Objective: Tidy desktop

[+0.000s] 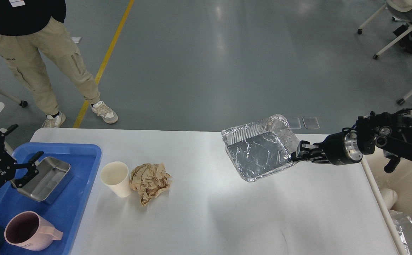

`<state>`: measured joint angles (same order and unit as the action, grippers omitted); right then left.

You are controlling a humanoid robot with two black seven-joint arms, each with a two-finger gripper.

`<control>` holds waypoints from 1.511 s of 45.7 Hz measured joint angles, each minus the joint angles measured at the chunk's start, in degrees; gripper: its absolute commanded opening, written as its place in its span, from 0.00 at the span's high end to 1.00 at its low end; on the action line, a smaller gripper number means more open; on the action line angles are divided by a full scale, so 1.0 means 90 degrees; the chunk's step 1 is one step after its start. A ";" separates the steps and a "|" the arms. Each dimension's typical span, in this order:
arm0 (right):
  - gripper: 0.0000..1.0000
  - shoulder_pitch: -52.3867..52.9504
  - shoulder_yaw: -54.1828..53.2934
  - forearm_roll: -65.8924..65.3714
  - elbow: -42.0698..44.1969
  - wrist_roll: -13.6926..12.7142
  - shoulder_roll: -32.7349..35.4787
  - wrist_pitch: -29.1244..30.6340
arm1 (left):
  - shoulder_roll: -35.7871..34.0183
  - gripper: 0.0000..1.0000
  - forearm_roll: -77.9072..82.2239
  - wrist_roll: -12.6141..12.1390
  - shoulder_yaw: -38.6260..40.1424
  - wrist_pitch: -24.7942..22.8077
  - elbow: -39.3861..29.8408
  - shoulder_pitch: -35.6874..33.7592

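The white desktop [209,212] spans the view. On it stand a white paper cup [116,178] and a crumpled brown paper ball [150,182], touching each other. My right gripper [295,156] is shut on the right rim of a foil tray [259,151] and holds it tilted above the desktop's far right part. My left gripper [9,159] is open and empty at the left, over the blue tray [78,198], close to the left end of a steel box [45,179].
A pink mug [29,231] sits in the blue tray's near part. A beige bin [409,191] with foil inside stands off the desktop's right edge. A person [39,53] stands beyond the far left corner. Chairs stand at the far right.
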<state>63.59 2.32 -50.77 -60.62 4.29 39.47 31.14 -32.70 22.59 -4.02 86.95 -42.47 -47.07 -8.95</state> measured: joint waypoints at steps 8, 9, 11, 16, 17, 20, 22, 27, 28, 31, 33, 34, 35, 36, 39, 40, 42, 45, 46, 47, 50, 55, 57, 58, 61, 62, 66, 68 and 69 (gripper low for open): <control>1.00 0.0041 0.0014 0.0006 0.0032 0.0000 -0.0126 -0.0017 | -0.0355 0.03 -0.0003 -0.0033 0.0010 0.0038 0.0003 0.0047; 1.00 0.0048 0.0014 0.0006 0.0035 0.0000 -0.0148 -0.0021 | -0.0388 0.03 0.0002 -0.0033 0.0012 0.0051 0.0006 0.0043; 1.00 0.0061 0.0014 0.0007 0.0051 0.0000 -0.0198 -0.0026 | -0.0444 0.03 0.0009 -0.0033 0.0012 0.0086 0.0006 0.0029; 1.00 0.0077 0.0014 0.0007 0.0088 0.0000 -0.0271 -0.0033 | -0.0548 0.03 0.0016 -0.0025 0.0014 0.0205 0.0006 -0.0004; 1.00 0.0084 0.0014 0.0007 0.0090 0.0000 -0.0285 -0.0035 | -0.0568 0.03 0.0017 -0.0025 0.0014 0.0221 0.0006 -0.0005; 1.00 0.0102 0.0013 0.0007 0.0093 0.0000 -0.0317 -0.0039 | -0.0670 0.03 0.0024 -0.0039 -0.0009 0.0273 0.0006 0.0001; 1.00 0.0112 0.0010 0.0007 0.0100 0.0001 -0.0338 -0.0044 | -0.0804 0.03 0.0042 -0.0055 -0.0053 0.0342 0.0006 0.0040; 1.00 0.0144 -0.0003 0.0007 0.0108 0.0008 -0.0355 -0.0056 | -0.0961 0.03 0.0053 -0.0057 -0.0082 0.0401 -0.0032 0.0063; 1.00 0.0146 -0.0006 0.0007 0.0110 0.0008 -0.0360 -0.0058 | -0.1012 0.03 0.0065 -0.0058 -0.0091 0.0406 -0.0055 0.0084; 1.00 0.0153 -0.0011 0.0007 0.0121 0.0010 -0.0396 -0.0062 | -0.1194 0.03 0.0166 -0.0070 -0.0184 0.0410 -0.0086 0.0190; 1.00 0.0157 -0.0019 0.0007 0.0129 0.0010 -0.0435 -0.0066 | -0.1374 0.03 0.0310 -0.0077 -0.0321 0.0406 -0.0116 0.0256; 1.00 0.0161 -0.0023 0.0007 0.0132 0.0011 -0.0453 -0.0068 | -0.1459 0.03 0.0389 -0.0078 -0.0382 0.0399 -0.0142 0.0270; 1.00 0.0168 -0.0025 0.0007 0.0139 0.0011 -0.0469 -0.0069 | -0.1564 0.03 0.0492 -0.0079 -0.0444 0.0389 -0.0182 0.0284; 1.00 0.0180 -0.0029 0.0007 0.0150 0.0012 -0.0490 -0.0071 | -0.1643 0.03 0.0576 -0.0079 -0.0483 0.0382 -0.0221 0.0294; 1.00 0.0208 -0.0035 0.0006 0.0173 0.0012 -0.0552 -0.0075 | -0.1902 0.03 0.0830 -0.0083 -0.0557 0.0375 -0.0405 0.0324; 1.00 0.0212 -0.0037 0.0005 0.0177 0.0012 -0.0573 -0.0077 | -0.1983 0.03 0.0904 -0.0084 -0.0570 0.0379 -0.0477 0.0334; 1.00 0.0214 -0.0038 0.0001 0.0185 0.0012 -0.0611 -0.0079 | -0.2168 0.03 0.1057 -0.0091 -0.0585 0.0428 -0.0666 0.0368; 1.00 0.0218 -0.0041 -0.0001 0.0191 0.0012 -0.0657 -0.0087 | -0.2403 0.03 0.1211 -0.0096 -0.0594 0.0562 -0.0969 0.0448; 1.00 0.0219 -0.0041 -0.0001 0.0194 0.0012 -0.0670 -0.0092 | -0.2500 0.03 0.1258 -0.0097 -0.0596 0.0643 -0.1118 0.0493; 1.00 0.0224 -0.0042 -0.0001 0.0194 0.0012 -0.0686 -0.0100 | -0.2577 0.03 0.1293 -0.0098 -0.0597 0.0716 -0.1245 0.0538; 1.00 0.0226 -0.0043 -0.0001 0.0194 0.0013 -0.0711 -0.0120 | -0.2816 0.03 0.1412 -0.0100 -0.0598 0.0955 -0.1700 0.0726; 1.00 0.0238 -0.0046 -0.0001 0.0194 0.0020 -0.0735 -0.0138 | -0.3049 0.03 0.1765 -0.0102 -0.0563 0.1320 -0.2435 0.1055; 1.00 0.0243 -0.0046 -0.0001 0.0194 0.0021 -0.0751 -0.0139 | -0.3074 0.03 0.1972 -0.0102 -0.0538 0.1423 -0.2679 0.1167; 1.00 0.0249 -0.0046 -0.0001 0.0194 0.0021 -0.0754 -0.0139 | -0.3079 0.03 0.2089 -0.0102 -0.0520 0.1465 -0.2796 0.1229; 1.00 0.0275 -0.0046 -0.0001 0.0193 0.0021 -0.0759 -0.0140 | -0.3078 0.03 0.2514 -0.0106 -0.0442 0.1573 -0.3144 0.1451; 1.00 0.0283 -0.0046 -0.0001 0.0194 0.0021 -0.0760 -0.0140 | -0.3067 0.03 0.2683 -0.0107 -0.0396 0.1615 -0.3266 0.1545; 1.00 0.0317 -0.0046 0.0002 0.0193 0.0024 -0.0762 -0.0141 | -0.3014 0.03 0.3245 -0.0107 -0.0152 0.1758 -0.3691 0.1946; 1.00 0.0328 -0.0046 0.0003 0.0193 0.0027 -0.0762 -0.0141 | -0.3002 0.03 0.3454 -0.0107 -0.0008 0.1795 -0.3893 0.2160; 1.00 0.0333 -0.0045 0.0003 0.0193 0.0027 -0.0762 -0.0141 | -0.3000 0.03 0.3538 -0.0107 0.0065 0.1804 -0.3979 0.2258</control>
<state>66.59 1.91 -50.75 -58.88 4.53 32.61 29.88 -59.70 54.43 -4.98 87.54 -26.23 -82.89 11.38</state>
